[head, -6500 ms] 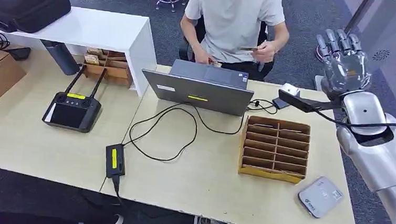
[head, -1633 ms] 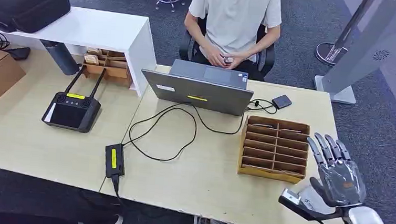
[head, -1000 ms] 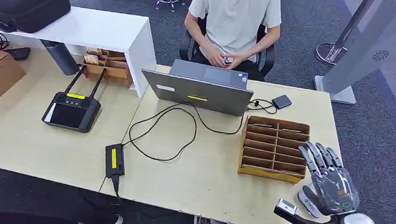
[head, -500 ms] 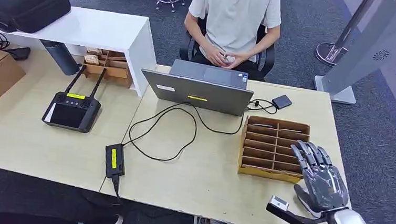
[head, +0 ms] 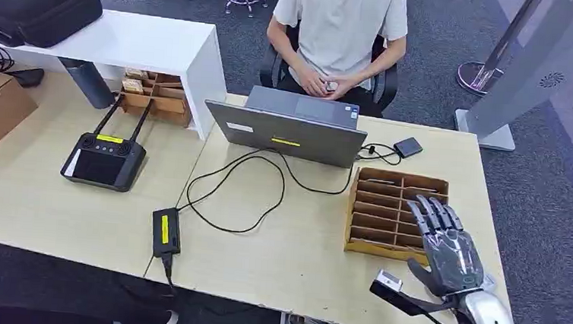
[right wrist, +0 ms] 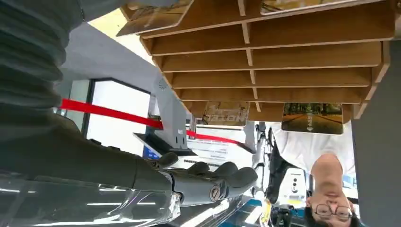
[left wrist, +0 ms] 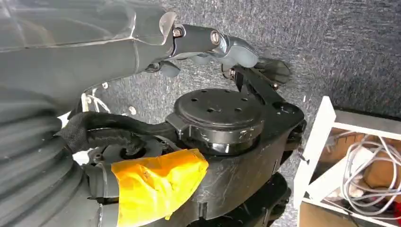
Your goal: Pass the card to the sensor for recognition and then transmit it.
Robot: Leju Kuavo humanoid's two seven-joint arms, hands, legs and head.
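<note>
One table (head: 293,246), pale wood, carrying everything listed below.

One person (head: 340,28), seated at the far side, hands together in the lap.

One laptop (head: 285,131), lid towards the robot, cables trailing across the table.

One wooden rack (head: 387,211), slotted, near the table's right end. The right wrist view shows several cards lying in its slots.

One right hand (head: 445,245), poised over the rack's near right corner, fingers spread wide and holding nothing.

One left hand (left wrist: 227,45), hanging low over grey carpet. Its fingers are open.

One card (right wrist: 312,117), dark, picture side showing, lying in a slot near the rack's edge. Not yet picked up.

Risks, by judgement: the cards are thin and sit between dividers, so broad fingers may snag a divider and shove the whole rack. They may also pinch two cards together. A shallow pinch could let the card slip on the way to the sensor.
</note>
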